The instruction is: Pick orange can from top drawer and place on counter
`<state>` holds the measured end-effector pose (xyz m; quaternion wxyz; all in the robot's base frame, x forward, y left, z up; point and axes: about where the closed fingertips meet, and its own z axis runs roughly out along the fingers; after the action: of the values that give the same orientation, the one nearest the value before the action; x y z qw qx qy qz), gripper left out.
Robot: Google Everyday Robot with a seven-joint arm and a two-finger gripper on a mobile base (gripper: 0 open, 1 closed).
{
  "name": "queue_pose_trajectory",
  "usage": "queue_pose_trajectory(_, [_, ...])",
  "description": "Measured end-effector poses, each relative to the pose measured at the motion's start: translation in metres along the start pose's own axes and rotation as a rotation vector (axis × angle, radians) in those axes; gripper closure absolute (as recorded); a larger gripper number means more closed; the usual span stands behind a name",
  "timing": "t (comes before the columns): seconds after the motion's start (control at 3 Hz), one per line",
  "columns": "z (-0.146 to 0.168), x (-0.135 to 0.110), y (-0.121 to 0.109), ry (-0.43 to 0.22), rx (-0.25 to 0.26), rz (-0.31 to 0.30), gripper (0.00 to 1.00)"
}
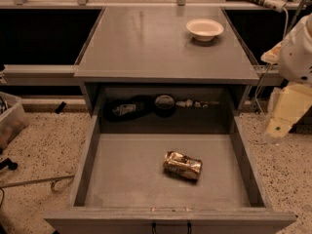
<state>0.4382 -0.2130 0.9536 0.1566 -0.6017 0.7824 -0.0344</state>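
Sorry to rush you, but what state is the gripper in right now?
Gripper: beside the top drawer on its right, outside it; it is fully open. It is not holding the orange can, which lies in the drawer.

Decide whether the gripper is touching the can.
Apart. The camera view shows the gripper outside the drawer, beyond its right wall, while the can lies on the drawer floor, with bare floor and the wall between them.

The top drawer is open from above, with bare floor all round the orange can. The counter overhangs dark clutter at the drawer's back. A white bowl occupies the counter's far right. The gripper hangs outside the drawer's right wall.
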Motion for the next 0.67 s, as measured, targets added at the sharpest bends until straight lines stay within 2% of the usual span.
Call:
queue_pose_trajectory(0.33, [0.047,0.0,0.008,-0.014,-0.012,0.009,0.0])
queue_pose_trajectory(0.67, [0.091,-0.003,0.016,-0.068,-0.006,0.047,0.0])
